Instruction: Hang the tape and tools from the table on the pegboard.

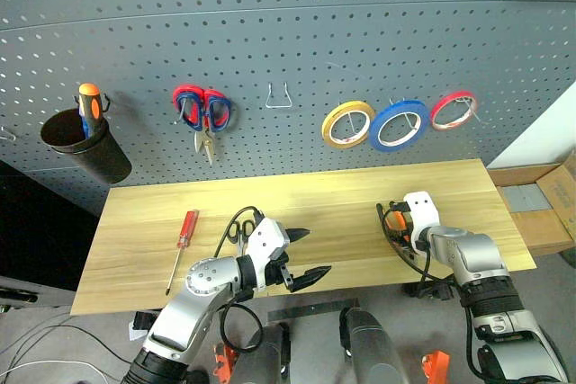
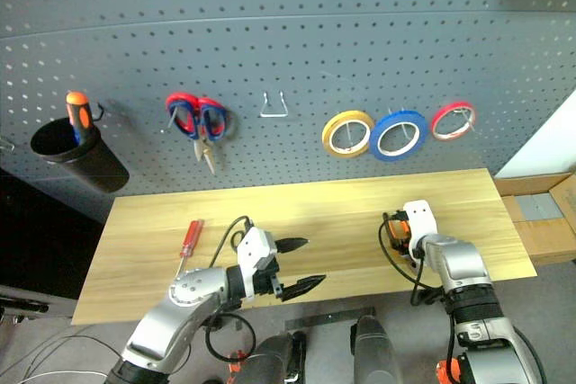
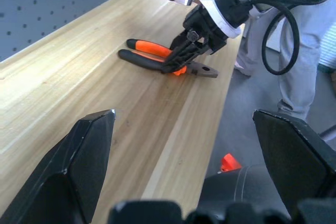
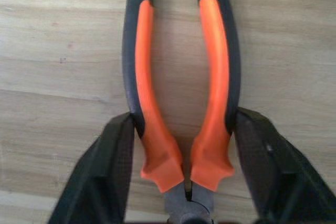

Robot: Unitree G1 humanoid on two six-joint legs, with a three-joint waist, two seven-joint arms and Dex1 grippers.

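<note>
Right now my right claw [image 4: 184, 156] is down on the counter [image 1: 342, 195] with a finger pressed against the outside of each orange-and-black handle of the pliers [image 4: 181, 77], so I read it as gripping the pliers, which lie flat on the wood near the counter's right end. From the left wrist I see the same thing: the right claw's black fingers [image 3: 181, 56] pinching the handles just behind the grey jaws. My left claw [image 1: 304, 256] hovers over the front edge of the counter with its fingers spread wide and nothing between them. Just behind it I can make out the black-handled scissors [image 1: 236, 227] on the counter, partly hidden by the arm, and further left the red-handled screwdriver [image 1: 183, 245] lies flat. Up on the pegboard [image 1: 288, 33] the blue tape [image 1: 399, 126] already hangs on a hook between a yellow roll [image 1: 348, 123] and a red roll [image 1: 453, 110]
</note>
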